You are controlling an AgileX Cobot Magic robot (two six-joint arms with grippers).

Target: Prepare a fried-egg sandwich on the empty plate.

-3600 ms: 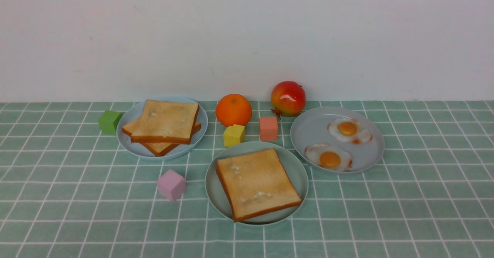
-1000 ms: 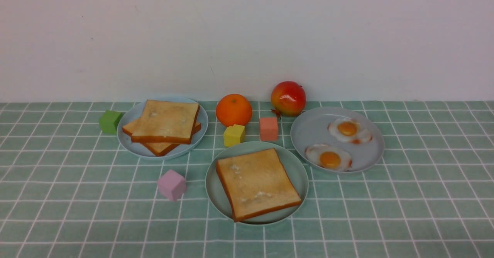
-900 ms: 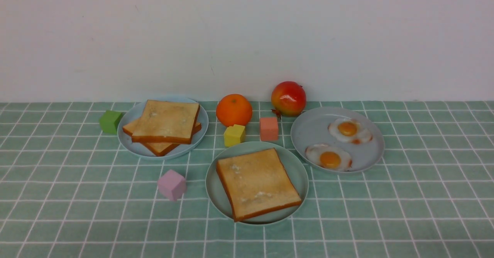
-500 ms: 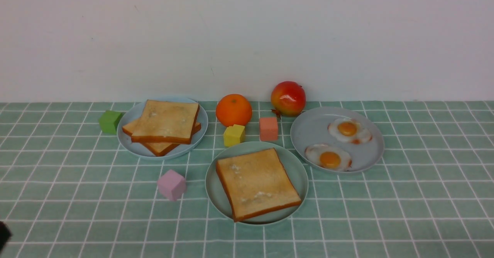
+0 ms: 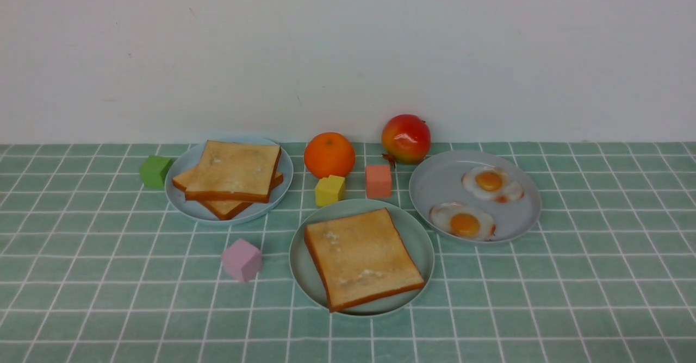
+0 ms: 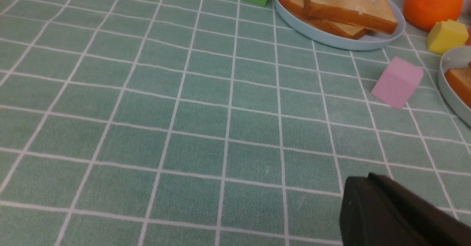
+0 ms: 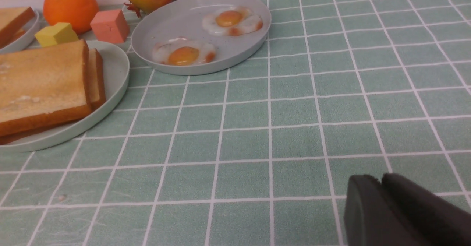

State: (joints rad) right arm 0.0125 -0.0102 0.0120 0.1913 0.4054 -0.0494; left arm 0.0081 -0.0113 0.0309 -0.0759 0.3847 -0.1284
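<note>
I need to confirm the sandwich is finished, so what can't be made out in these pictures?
- Filling: in the front view the top toast slice covers everything beneath it on the mint-green plate; no egg shows.
- Right wrist view: a second slice shows below, the gap between is not visible.
- Left gripper, right gripper: cut off by the frame edge.

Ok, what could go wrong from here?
1. No egg shows between the toast slices on the mint plate, so the filling can't be confirmed.
2. The pink cube sits close beside that plate. Anything reaching in from that side could knock it.
</note>
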